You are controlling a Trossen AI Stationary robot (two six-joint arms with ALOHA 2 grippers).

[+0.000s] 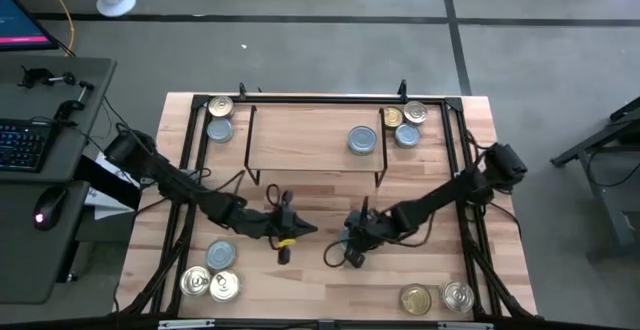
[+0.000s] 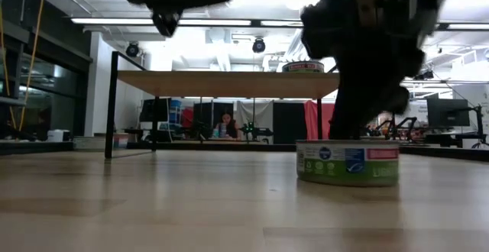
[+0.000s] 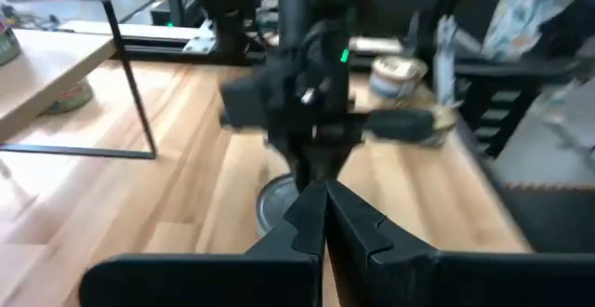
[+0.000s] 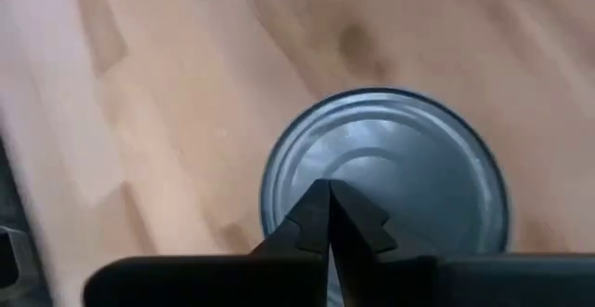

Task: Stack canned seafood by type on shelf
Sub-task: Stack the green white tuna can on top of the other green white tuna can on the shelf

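Note:
A flat tin with a silver top (image 4: 386, 186) and a green and pink label (image 2: 348, 162) stands on the tabletop in front of the shelf (image 1: 313, 140). My right gripper (image 4: 327, 193) is shut and points steeply down over the middle of the tin's top; in the high view it covers most of the tin. My left gripper (image 3: 323, 200) is also shut. It hangs above the table to the tin's left (image 1: 305, 230), pointing at the right gripper (image 3: 307, 102). One silver-topped tin (image 1: 362, 140) sits on the shelf board. My right gripper's shut fingertips stand over the middle of the tin's silver top (image 4: 372, 172), coming from above at a slant. The tin rests flat on the tabletop. Whether the fingertips touch the top, I cannot tell.
More tins stand in groups: two at the far left (image 1: 220, 118), three at the far right (image 1: 405, 122), three at the near left (image 1: 212, 275) and two at the near right (image 1: 436, 297). A black frame (image 1: 455, 160) borders the table. Bare wood lies between the arms and the near edge.

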